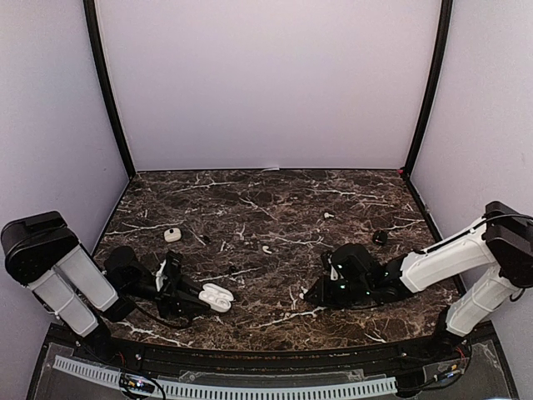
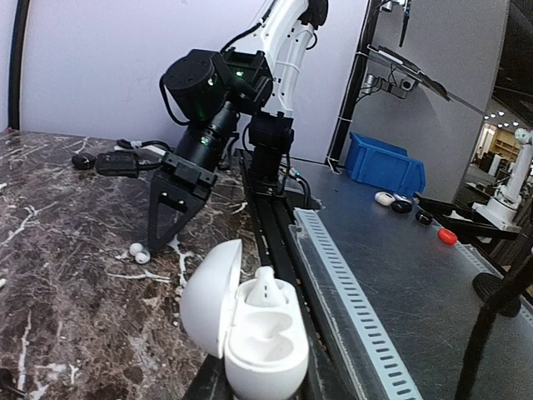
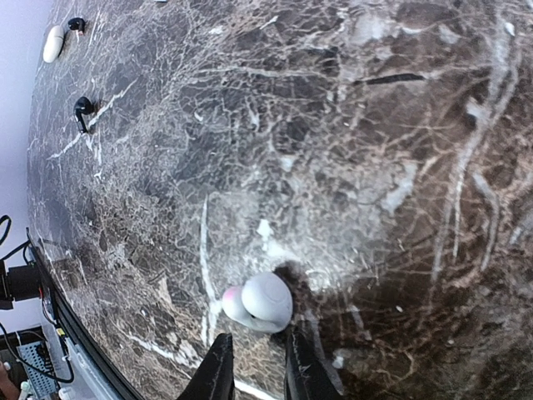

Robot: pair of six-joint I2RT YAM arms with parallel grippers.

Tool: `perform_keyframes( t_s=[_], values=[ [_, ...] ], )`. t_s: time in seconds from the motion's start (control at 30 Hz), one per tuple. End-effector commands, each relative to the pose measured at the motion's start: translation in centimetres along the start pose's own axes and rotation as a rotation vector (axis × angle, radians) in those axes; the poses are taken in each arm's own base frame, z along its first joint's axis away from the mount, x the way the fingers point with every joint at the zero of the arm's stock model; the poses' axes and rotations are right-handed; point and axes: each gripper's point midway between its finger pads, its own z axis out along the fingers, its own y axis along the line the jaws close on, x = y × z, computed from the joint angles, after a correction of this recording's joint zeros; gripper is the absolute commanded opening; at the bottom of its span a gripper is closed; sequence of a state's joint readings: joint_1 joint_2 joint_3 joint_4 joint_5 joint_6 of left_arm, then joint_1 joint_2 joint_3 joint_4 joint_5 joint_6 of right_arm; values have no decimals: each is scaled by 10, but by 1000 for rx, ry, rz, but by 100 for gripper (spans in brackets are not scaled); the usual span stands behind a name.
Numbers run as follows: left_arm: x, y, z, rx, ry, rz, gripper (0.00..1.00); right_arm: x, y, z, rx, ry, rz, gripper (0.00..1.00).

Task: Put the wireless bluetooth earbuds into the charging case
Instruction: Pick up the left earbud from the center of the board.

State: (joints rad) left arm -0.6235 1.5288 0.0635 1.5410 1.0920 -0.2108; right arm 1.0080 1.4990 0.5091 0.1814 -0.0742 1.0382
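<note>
One earbud [image 3: 258,302] lies on the bench [image 3: 375,125] at 12 o'clock of my right claw [image 3: 256,354], jaws slightly apart, empty. Its round head could squirt out as I pinch. Left claw [image 1: 193,293] clenched on charging case [image 1: 216,297].

Counts, each placed from the open charging case [image 1: 215,296].

White cases: 2. That one, plus a closed case [image 1: 172,234] behind it, leftward.

White earbuds: 4. Seated earbud [image 2: 265,283] inside it; near earbud [image 3: 258,302] loose to its right; middle earbud [image 1: 266,249] and far earbud [image 1: 328,215] behind it, rightward.

Black earbuds: 2. First black bud [image 3: 81,108] and second black bud [image 3: 75,23], both behind it.

Black lump [image 1: 380,237]: 1, far right, kind unclear.
</note>
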Motion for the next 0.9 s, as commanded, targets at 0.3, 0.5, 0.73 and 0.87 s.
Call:
perform_keyframes(
  t_s=[0.3,0.5,0.73,0.87],
  values=[
    [-11,-23,0,117,-50,149,0,-12,5,11,22,-20,-36,20],
    [-7,-23,0,120,-38,166,0,-21,16,15,21,-20,-82,19],
    [-4,-18,2,99,-16,166,0,-22,15,20,48,-5,-116,15],
    [-2,-16,3,90,-9,165,0,-21,15,18,53,-5,-123,13]
  ],
)
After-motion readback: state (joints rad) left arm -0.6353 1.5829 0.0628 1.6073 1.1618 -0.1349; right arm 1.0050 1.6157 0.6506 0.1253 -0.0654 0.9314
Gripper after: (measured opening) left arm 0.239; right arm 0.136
